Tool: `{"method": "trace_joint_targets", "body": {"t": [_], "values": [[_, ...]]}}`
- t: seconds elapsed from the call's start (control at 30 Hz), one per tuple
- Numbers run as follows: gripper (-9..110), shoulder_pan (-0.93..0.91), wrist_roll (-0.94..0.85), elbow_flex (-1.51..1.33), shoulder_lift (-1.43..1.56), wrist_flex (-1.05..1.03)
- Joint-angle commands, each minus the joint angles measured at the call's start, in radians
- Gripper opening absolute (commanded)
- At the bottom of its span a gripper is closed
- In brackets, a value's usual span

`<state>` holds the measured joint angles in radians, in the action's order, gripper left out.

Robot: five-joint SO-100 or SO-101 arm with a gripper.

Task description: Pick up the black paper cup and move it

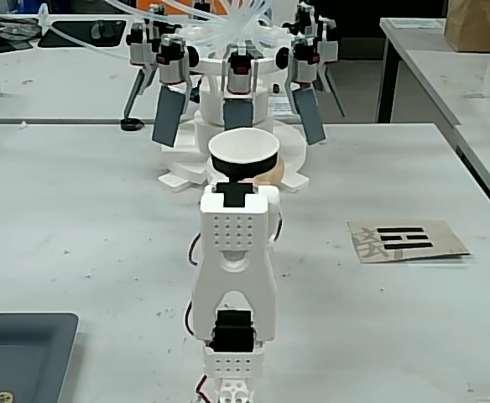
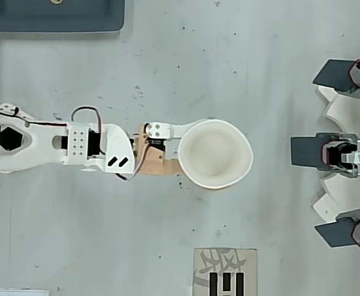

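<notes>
A brown card lies on the table right of the arm in the fixed view, printed with black bars and a faint, illegible character.

Overhead view: matte black outer wall of the black paper cup hidden beneath its own white rim; only the white inside shows. Gripper fingertips lie under that rim, grip not discernible. Dark grey plastic tray cut by top edge. Printed cardboard card cut by bottom edge.
</notes>
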<state>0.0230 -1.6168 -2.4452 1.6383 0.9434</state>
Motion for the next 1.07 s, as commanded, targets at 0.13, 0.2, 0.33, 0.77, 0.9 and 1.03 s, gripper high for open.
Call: {"method": "trace_joint_targets", "body": {"t": [0.13, 0.2, 0.33, 0.77, 0.9, 1.03], "values": [[7, -0.012, 0.015, 0.176, -0.037, -0.064], [7, -0.012, 0.015, 0.202, -0.054, -0.074], [7, -0.012, 0.017, 0.258, -0.080, -0.100], [7, -0.011, 0.018, 0.334, -0.118, -0.152], [6, -0.011, 0.020, 0.333, -0.117, -0.152], [6, -0.011, 0.021, 0.331, -0.117, -0.153]]}}
